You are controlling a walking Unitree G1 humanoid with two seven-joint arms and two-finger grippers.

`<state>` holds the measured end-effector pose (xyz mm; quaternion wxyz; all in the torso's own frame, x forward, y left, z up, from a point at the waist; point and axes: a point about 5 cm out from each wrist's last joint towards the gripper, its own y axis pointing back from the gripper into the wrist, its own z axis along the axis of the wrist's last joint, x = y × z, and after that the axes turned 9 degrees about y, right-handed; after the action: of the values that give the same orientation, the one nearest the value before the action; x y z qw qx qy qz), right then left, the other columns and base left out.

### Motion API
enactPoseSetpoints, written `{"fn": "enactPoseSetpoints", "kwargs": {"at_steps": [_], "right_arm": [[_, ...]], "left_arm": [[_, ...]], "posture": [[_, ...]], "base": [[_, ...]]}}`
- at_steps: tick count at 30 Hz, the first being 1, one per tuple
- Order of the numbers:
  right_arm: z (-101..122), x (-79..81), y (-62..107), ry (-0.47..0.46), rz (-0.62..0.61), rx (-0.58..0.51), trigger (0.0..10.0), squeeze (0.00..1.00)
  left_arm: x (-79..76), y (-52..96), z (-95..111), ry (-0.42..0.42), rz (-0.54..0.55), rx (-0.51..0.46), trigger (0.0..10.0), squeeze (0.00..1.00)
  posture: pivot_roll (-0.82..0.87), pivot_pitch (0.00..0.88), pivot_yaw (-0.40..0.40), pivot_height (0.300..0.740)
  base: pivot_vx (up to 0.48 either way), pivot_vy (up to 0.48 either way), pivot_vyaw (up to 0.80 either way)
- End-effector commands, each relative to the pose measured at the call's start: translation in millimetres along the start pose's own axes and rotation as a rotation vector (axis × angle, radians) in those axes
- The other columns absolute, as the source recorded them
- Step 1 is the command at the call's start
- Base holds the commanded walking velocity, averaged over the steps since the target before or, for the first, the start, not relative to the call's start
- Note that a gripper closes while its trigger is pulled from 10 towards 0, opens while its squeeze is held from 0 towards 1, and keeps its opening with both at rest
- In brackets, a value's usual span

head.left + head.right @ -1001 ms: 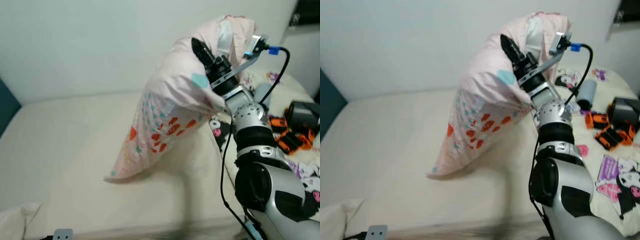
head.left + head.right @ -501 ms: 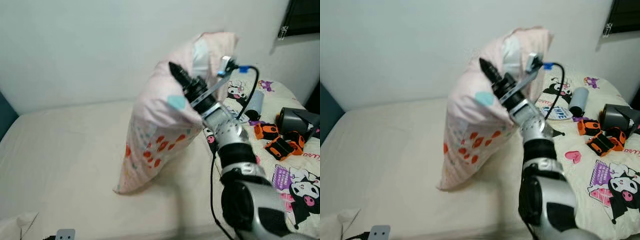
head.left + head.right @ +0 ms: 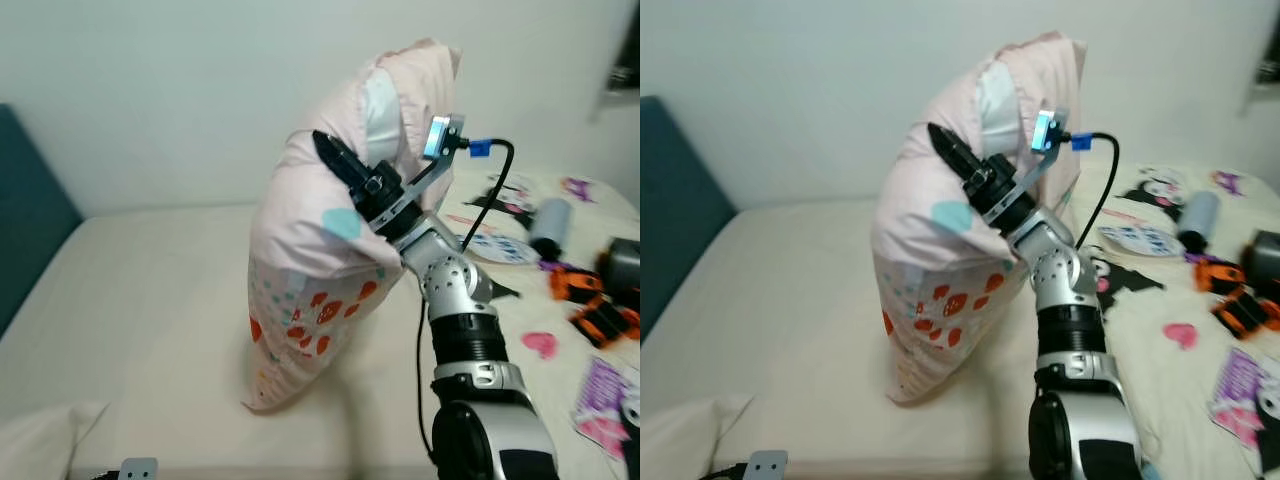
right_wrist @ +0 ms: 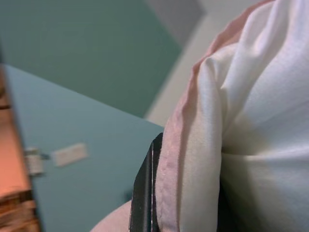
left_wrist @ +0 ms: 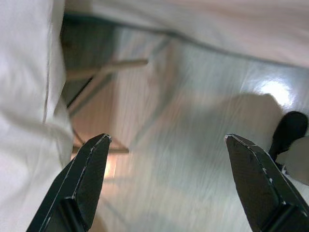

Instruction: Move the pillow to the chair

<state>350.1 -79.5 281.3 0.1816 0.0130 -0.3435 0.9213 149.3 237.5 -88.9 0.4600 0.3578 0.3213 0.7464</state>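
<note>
Plain white wall at the back, and a big cream bed (image 3: 150, 300) taking up most of the scene, with a teal headboard (image 3: 30, 210) at the left edge. Toys and printed bedding clutter the right side of the bed.

Next biggest is the pillow (image 3: 330, 230), pink with red and teal prints. It's hoisted up high with just its bottom corner brushing the mattress, I'd guess so it clears the bed for the carry to the chair.

Holding it is the right gripper (image 3: 345, 170), fingers clamped on a bunched fold near the pillow's upper half; the right wrist view has a black finger pressed tight against the pink seam.

The left gripper (image 5: 169, 183) hangs idle over the wooden floor (image 5: 193, 145), fingers spread wide, holding nothing.
</note>
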Motion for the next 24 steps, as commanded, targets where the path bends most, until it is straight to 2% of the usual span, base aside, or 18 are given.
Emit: {"fn": "enactPoseSetpoints", "kwargs": {"at_steps": [1,8,24], "right_arm": [[17,16.2,-14.0,0.031,0.121,-0.082,10.0,0.0],[18,29.1,-18.1,0.013,0.163,-0.099,10.0,0.0],[-6,37.1,-18.8,-0.058,0.128,-0.052,10.0,0.0]], "left_arm": [[4.0,-0.1,-4,-0.003,0.003,0.017,10.0,0.0],[4.2,-0.2,-4,-0.016,-0.009,0.016,10.0,0.0],[4.1,-0.2,-5,-0.015,-0.015,0.034,10.0,0.0]], "posture": [[-0.05,0.015,0.068,0.74],[-0.05,0.008,0.067,0.74],[-0.04,0.01,0.07,0.74]], "base": [[0.0,0.0,0.79],[0.0,0.0,0.79],[0.0,0.0,0.79]]}}
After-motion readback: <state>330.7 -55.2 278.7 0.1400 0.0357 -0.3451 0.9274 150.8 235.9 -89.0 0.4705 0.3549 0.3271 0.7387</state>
